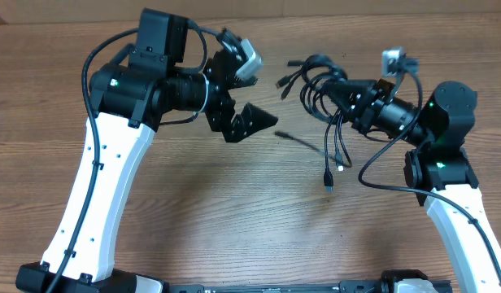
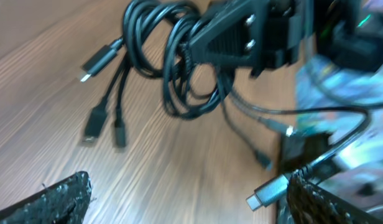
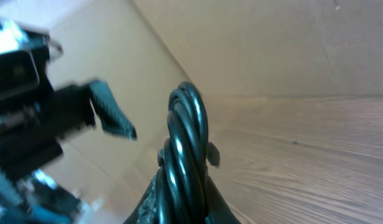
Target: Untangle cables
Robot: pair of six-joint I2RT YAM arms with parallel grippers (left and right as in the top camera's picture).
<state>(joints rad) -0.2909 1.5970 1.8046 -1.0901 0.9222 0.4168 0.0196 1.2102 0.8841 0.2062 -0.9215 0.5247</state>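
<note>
The cables (image 1: 315, 81) are one knotted bunch in the upper right over the desk (image 1: 193, 203), pinched tight by the right claw (image 1: 338, 88), while the left claw (image 1: 252, 96) beside them is wide and empty, so most untangling looks left to do.

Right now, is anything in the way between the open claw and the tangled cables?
No, nothing visible. Only bare table shows between the open left gripper and the cables, which the right gripper holds bunched up.
</note>
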